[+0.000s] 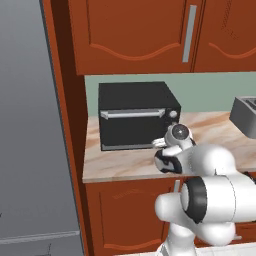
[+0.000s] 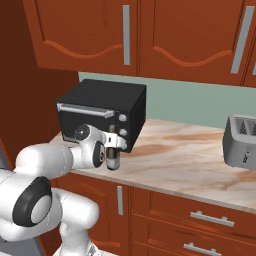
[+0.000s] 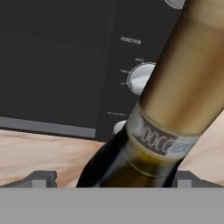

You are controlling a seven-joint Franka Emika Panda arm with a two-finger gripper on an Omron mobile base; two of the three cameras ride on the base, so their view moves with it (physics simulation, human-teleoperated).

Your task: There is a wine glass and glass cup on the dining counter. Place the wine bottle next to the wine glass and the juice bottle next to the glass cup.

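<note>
The gripper (image 2: 113, 145) is at the wine bottle (image 2: 114, 159), which stands on the marble counter (image 2: 190, 160) just in front of the black toaster oven (image 2: 100, 112), near its right corner with the knobs. In the hand view the bottle's brownish neck (image 3: 188, 78) and its dark shoulder rise very close, between the two grey fingertips (image 3: 41, 178), one on each side. The jaws stand wide apart around the neck and are not pressing on it, so the bottle is not grasped. In the left base view the white arm (image 1: 210, 195) covers most of the bottle. A grey toaster (image 2: 241, 140) stands on the same counter, well apart to the right. Red-brown cabinets (image 2: 150, 35) hang above the counter.
</note>
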